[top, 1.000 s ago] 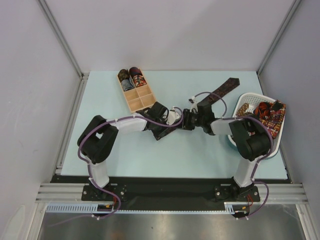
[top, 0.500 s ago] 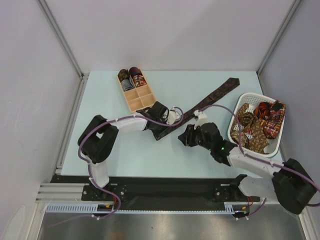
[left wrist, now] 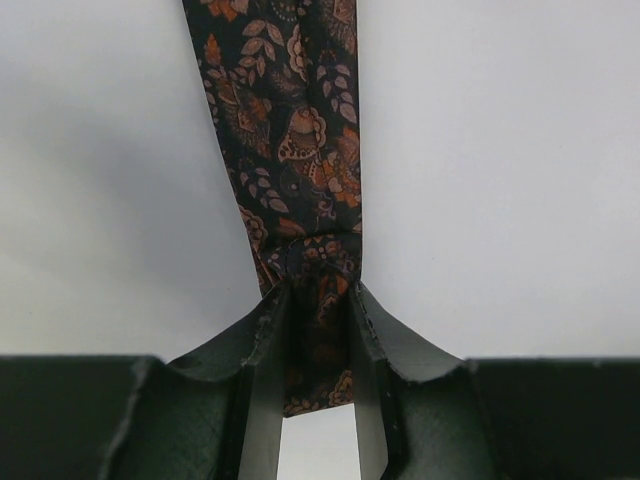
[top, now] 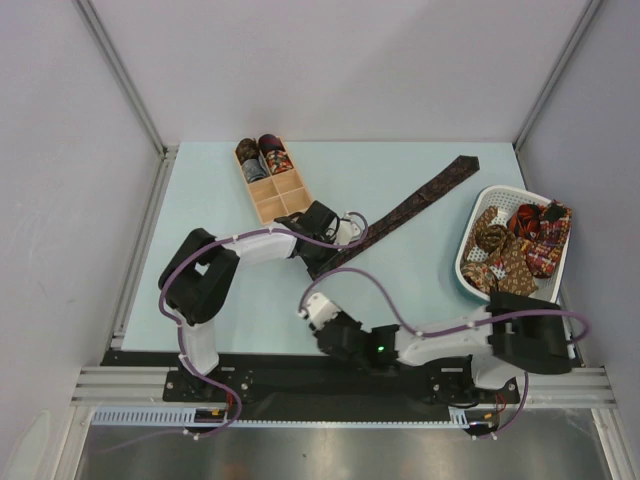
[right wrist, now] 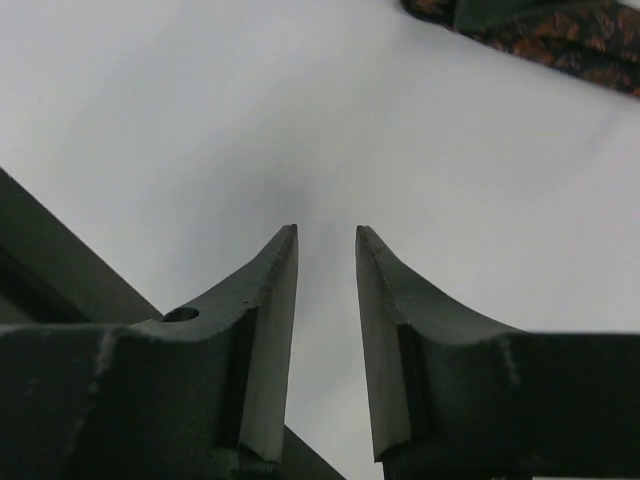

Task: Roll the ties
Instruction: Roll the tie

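Right arm has been pulled back from the table centre to the near edge at 6 o'clock, while the left arm and the long tie [top: 420, 195] are unchanged

Right arm: folded low along the near edge, forearm laid flat. The right gripper [top: 314, 309] is turned toward 10 o'clock, with its cable looped above it. In the wrist view its jaws are seen parted by a narrow gap with nothing between them: released, over bare table [top: 450, 285]

Left arm: elbow bent at 9 o'clock, forearm stretched toward the centre. The left gripper [top: 336, 240] is clenched on the near end of the long tie, and patterned cloth is seen pinched between the fingers [left wrist: 262, 340]

Long tie: laid flat and straight from the centre out toward 2 o'clock, with its pointed end near the far edge

Edges and room:
- a wooden box [top: 291, 184] sits at 11 o'clock, just beside the left wrist, with rolled ties [top: 260, 155] in its far compartments
- a white basket [top: 498, 191] with loose ties [top: 515, 245] stands at 3 o'clock, against the right edge
- open table is seen between the two grippers and at 12 o'clock
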`<state>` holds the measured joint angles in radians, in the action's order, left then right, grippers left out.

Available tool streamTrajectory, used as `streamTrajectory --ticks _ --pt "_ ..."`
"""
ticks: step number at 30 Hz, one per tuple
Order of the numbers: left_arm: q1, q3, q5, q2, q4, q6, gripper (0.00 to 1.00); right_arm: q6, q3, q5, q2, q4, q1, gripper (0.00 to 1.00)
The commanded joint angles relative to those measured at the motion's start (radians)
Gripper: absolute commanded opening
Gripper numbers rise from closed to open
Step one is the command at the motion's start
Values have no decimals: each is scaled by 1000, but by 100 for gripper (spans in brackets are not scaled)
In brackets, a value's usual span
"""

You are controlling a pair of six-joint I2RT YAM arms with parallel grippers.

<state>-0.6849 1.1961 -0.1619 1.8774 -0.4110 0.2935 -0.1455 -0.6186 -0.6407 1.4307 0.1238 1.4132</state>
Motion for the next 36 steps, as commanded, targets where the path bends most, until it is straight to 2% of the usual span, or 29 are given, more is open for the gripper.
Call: streamTrajectory --ticks 1,9,12,16,22,30,36 --pt "4 43 -30 28 -58 -33 33 139 -174 -214 186 -50 64 34" --pt "4 79 -18 54 -115 -48 33 130 -661 -263 551 -436 -11 38" --pt "4 92 -14 65 -132 -54 33 142 -826 -335 687 -565 -29 40" --pt "2 111 -13 75 -156 -60 34 142 -961 -358 790 -667 -63 42" --pt "2 152 -24 103 -208 -80 34 224 -1047 -383 867 -694 -100 47" --pt "1 204 -18 137 -271 -90 35 311 -1044 -399 890 -619 -129 47" --pt "-4 217 -13 147 -285 -86 35 334 -1053 -358 896 -610 -161 48"
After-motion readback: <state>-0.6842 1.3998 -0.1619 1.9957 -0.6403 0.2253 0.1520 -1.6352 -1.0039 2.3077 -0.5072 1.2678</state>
